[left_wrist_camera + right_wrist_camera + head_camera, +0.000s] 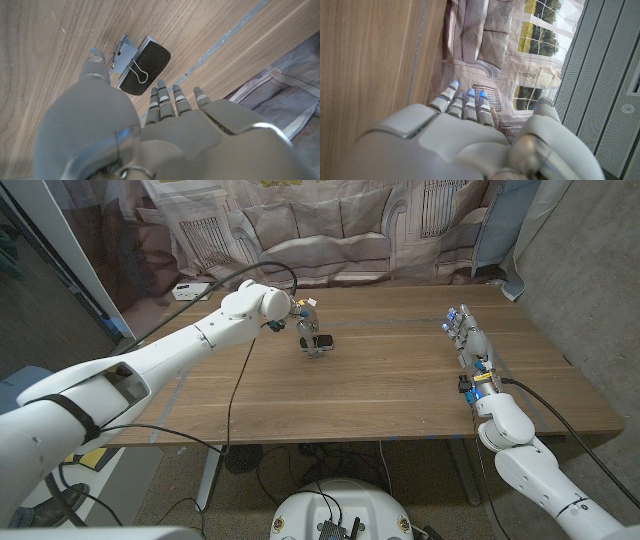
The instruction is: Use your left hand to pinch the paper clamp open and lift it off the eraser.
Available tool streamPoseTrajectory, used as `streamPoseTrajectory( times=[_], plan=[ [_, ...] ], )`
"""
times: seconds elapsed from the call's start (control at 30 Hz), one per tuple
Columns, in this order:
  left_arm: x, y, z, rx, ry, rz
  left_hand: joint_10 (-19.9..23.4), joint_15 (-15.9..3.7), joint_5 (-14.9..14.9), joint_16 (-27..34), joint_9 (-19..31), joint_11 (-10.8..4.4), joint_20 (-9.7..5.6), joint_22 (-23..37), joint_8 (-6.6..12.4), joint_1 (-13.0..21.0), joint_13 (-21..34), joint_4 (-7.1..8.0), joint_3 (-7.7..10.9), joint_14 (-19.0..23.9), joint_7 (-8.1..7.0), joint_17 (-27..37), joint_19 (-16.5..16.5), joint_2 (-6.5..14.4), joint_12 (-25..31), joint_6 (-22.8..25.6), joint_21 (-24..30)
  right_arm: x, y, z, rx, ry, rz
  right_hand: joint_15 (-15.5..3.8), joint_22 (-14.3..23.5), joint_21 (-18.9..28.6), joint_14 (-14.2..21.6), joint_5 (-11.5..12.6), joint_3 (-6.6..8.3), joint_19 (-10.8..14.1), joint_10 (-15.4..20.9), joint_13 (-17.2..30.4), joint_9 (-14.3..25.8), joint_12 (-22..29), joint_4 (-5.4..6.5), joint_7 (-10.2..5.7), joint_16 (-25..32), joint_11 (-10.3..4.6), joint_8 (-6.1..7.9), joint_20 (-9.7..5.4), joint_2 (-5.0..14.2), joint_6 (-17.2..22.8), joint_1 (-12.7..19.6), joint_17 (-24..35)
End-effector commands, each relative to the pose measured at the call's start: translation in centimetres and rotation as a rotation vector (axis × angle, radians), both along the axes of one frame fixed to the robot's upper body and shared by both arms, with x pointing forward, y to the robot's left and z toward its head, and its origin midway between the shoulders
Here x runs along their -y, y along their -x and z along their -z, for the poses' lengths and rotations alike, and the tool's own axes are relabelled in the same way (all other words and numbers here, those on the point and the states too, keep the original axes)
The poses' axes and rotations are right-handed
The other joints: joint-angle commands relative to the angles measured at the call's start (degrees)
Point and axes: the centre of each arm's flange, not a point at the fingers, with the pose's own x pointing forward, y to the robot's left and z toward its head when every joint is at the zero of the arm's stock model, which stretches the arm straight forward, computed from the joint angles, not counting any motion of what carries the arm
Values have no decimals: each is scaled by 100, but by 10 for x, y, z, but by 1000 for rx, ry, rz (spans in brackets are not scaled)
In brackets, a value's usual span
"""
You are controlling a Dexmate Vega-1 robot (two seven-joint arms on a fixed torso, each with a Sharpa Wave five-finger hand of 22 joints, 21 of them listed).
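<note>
Head view, left arm stretched over the wooden table (400,380), left hand (305,315) above the clamp (318,345), fingers apart and holding nothing, clamp (131,67) clipped on the black eraser (147,65) mid-table, right hand (468,338) on its edge, fingers straight, empty.

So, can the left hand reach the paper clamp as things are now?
Probably yes. The left hand hovers right over the paper clamp, which is clipped on the eraser; nothing lies between them on the table.
</note>
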Motion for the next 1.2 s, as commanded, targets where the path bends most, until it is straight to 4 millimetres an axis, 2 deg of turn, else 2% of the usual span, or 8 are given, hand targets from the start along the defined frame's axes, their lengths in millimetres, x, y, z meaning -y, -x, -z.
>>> streamPoseTrajectory(
  times=[0.03, 0.13, 0.27, 0.77, 1.03, 1.2],
  plan=[
    [3, -3, 9, -22, 9, 5, -4, 0, 28, -2, 30, -29, 29, 15, 22, 69, 16, -18, -44, 26, -24, 6, 25, -8, -19, -15, 22, 0, 2, 1, -10, 8, 1, -9, 19, 16, 34, 5, 15, 31, 24, 19, 18, -15, -33, -29, -15, -20, -10, 33, -7, 34, 18, 5],
    [3, -4, 10, -18, 21, 7, 21, -13, 35, -2, 30, -59, 30, 15, 38, 76, 16, -19, -46, 24, -9, 7, 24, -8, -8, 10, 20, 0, 3, 2, -14, 11, 2, -11, 19, 16, 34, 6, 16, 30, 20, 20, 18, -23, -37, -31, -16, -23, -11, 39, -8, 34, 22, 3],
    [2, -4, 10, -11, 38, 7, 105, -49, 42, 26, 30, -25, 29, 16, 70, 94, 16, -20, -39, 99, -17, 6, 32, 13, 25, 79, 20, 1, 3, 3, -18, 10, 2, -2, 19, 17, 45, 6, 17, 28, 28, 20, 18, -31, -41, -33, -13, -14, -11, 40, -11, 35, 23, 2],
    [3, -5, 11, 1, 79, 6, 287, -158, 32, 55, 30, -171, 25, 20, 130, 180, 13, -28, 10, 255, -50, 1, 157, 122, 86, 269, 55, 2, 2, 6, -23, 7, 2, -4, 19, 17, 50, 6, 16, 22, 34, 21, 18, -59, -47, -49, -16, -18, -7, 52, -14, 55, 18, 2],
    [2, -2, 13, 34, 102, -13, 343, -143, 14, 63, 31, -110, 26, 22, 137, 239, 11, -37, 55, 322, -33, -1, 228, 202, 100, 315, 72, 3, 0, 9, -28, 1, -2, 7, 20, 21, 66, 3, 13, 25, 82, 23, 19, -59, -43, -36, -11, 10, -2, 58, -13, 76, 4, 6],
    [2, 2, 13, 59, 103, -18, 392, -133, -9, 62, 31, -141, 28, 24, 141, 269, 11, -40, 81, 349, -29, -2, 273, 252, 114, 347, 82, 3, -1, 9, -28, -2, -2, 8, 20, 22, 64, 2, 12, 25, 84, 23, 19, -66, -41, -31, -12, 15, -4, 62, -12, 76, -2, 7]
  ],
)
